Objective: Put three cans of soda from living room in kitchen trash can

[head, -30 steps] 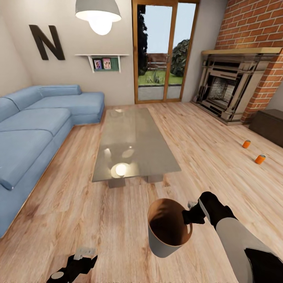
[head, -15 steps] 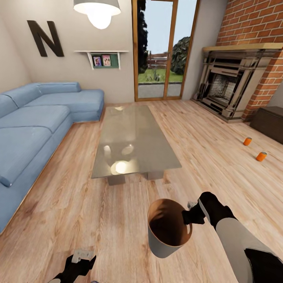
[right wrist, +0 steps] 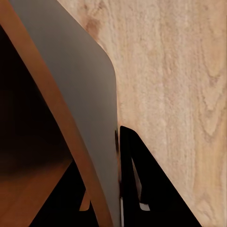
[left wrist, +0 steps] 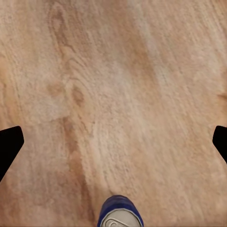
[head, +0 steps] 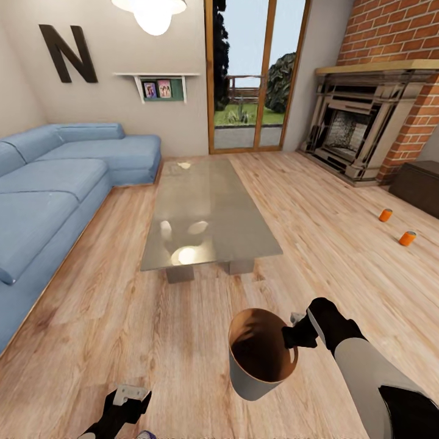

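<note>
Right gripper (head: 292, 334) pinched the tash can (head: 259, 356) rim at lower centre; left gripper (head: 131, 399) hung open; the tilted bin risked slipping

floor: light wood planks (head: 341, 268) | centre: glass-topped low table (head: 204, 210) | left of table: blue corner sofa (head: 55, 195) | beyond table: glazed garden door (head: 247, 76) | right of table: brick fireplace (head: 366, 131) | above table: lit pendant lamp (head: 152, 12)

A big dark letter N (head: 68, 53) hangs on the far-left wall above the sofa (head: 55, 183); nothing else is readable.
</note>
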